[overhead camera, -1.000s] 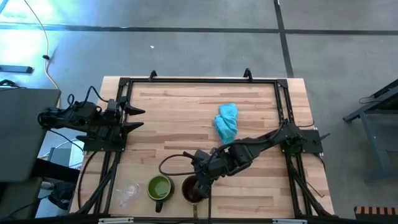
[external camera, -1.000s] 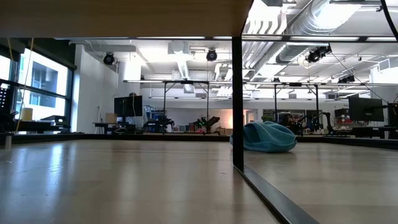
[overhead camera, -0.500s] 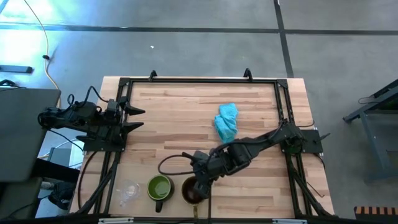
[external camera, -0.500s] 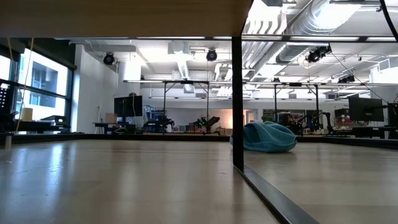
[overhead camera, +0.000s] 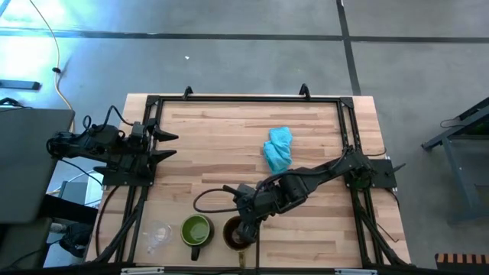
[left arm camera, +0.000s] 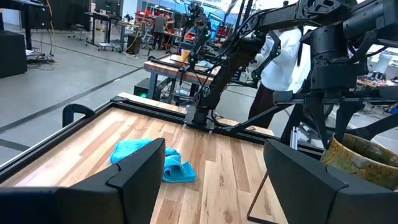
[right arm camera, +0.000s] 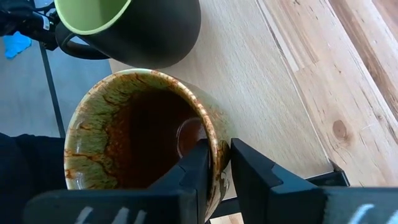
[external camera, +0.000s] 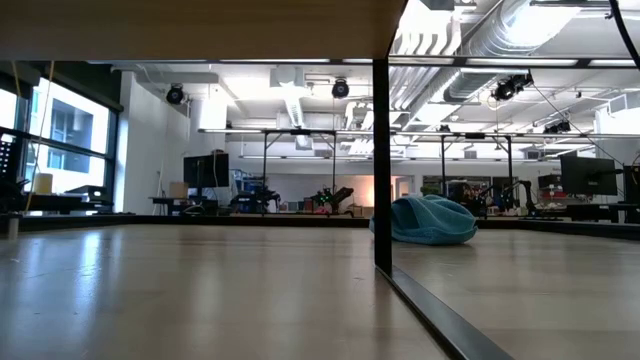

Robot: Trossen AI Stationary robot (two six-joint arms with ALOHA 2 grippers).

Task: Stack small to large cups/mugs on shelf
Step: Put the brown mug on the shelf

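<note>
Three cups stand in a row on their bases at the near edge of the pale wooden shelf [overhead camera: 229, 130]: a clear cup [overhead camera: 158, 235], a green mug [overhead camera: 196, 229] and a brown mug [overhead camera: 234, 235]. My right gripper [overhead camera: 243, 221] slants down over the brown mug [right arm camera: 137, 143], narrowly open. One of its fingers is inside the mug and one outside, at the mug's right side. My left gripper [overhead camera: 168, 145] waits open at the table's left, pointing level, with nothing between its fingers. My right gripper [right arm camera: 219, 148] straddles the brown mug's wall at the rim [right arm camera: 217, 134], with one finger [right arm camera: 198, 168] inside the hollow and one [right arm camera: 249, 171] outside. It comes slanting down from the table's right. I cannot tell whether the fingers touch the wall. The mug stands upright on the shelf.
A light-blue cloth [overhead camera: 278, 150] lies crumpled at the middle right of the wood. Black frame rails [overhead camera: 244, 99] run around the table. The green mug [right arm camera: 143, 25] stands close beside the brown one. A person in white [left arm camera: 283, 56] stands beyond the table's right side.
</note>
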